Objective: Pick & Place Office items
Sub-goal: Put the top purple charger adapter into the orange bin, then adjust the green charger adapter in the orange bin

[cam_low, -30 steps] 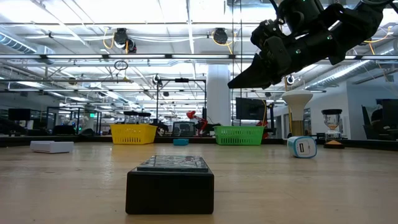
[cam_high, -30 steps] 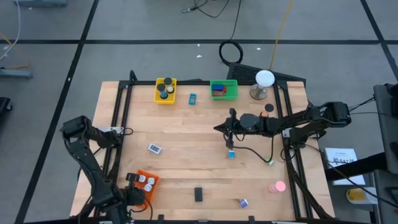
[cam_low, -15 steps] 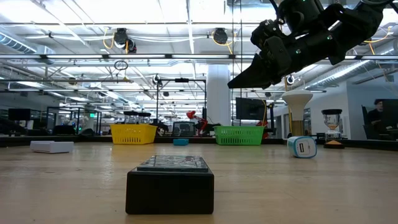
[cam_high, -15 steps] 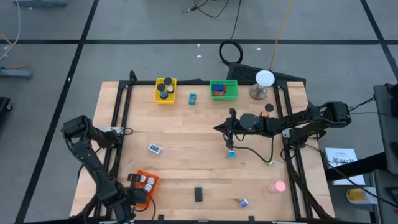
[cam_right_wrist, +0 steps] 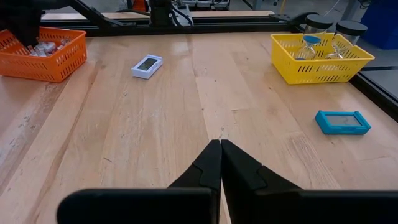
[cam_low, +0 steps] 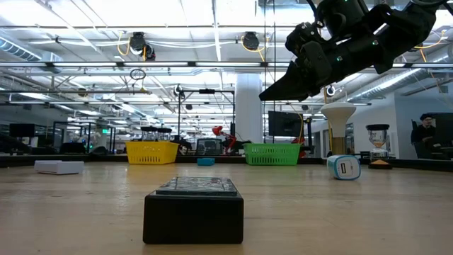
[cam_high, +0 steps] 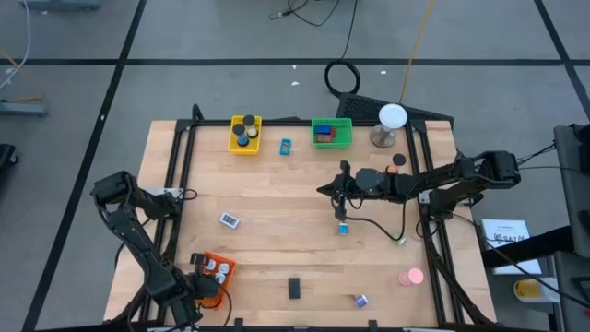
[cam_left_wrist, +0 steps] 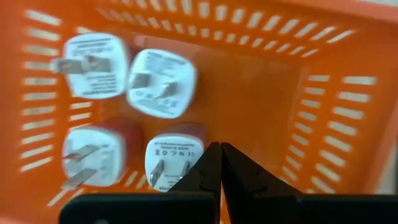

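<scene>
Left claw pressed together over the orange basket, just above four white plugs. Right claw also pressed together, empty, hanging well apart from that basket.

4 white plug adapters lie prongs-up in the orange basket. A black block sits at the table's near edge, a white flat piece mid-left, a cyan piece between the far baskets, and a pink round piece near-right.
</scene>
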Robot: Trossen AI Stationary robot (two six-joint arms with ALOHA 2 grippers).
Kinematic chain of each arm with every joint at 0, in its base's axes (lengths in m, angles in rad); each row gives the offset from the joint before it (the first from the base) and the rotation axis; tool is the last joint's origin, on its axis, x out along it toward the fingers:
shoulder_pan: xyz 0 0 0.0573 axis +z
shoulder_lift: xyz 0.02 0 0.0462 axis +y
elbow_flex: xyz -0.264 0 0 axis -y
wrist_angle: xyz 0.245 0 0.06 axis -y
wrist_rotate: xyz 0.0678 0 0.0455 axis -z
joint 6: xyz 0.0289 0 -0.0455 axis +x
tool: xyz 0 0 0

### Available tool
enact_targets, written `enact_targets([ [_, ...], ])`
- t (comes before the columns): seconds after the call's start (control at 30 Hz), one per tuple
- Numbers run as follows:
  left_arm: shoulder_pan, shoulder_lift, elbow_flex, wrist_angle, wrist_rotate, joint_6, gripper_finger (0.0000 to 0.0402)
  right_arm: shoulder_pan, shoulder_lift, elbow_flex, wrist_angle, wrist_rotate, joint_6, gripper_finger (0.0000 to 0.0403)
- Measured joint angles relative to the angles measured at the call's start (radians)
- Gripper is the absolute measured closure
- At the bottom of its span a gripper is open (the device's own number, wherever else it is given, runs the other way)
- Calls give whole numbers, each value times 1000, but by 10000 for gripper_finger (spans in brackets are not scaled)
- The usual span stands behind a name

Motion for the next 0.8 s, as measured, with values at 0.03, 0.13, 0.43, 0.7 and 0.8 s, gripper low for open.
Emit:
enact_targets([
  [0.03,0,0,0,-14,-6,-6,399,0,0,0,0,0,0,403],
  [0.13,0,0,0,-51,-15,-17,397,0,0,0,0,0,0,403],
  [0.43,0,0,0,-53,-25,-20,394,0,0,0,0,0,0,403],
  [0.7,-2,-20,0,-51,72,-28,397,0,0,0,0,0,0,403],
  [0.8,-1,-53,0,-31,60,-34,393,0,0,0,0,0,0,403],
])
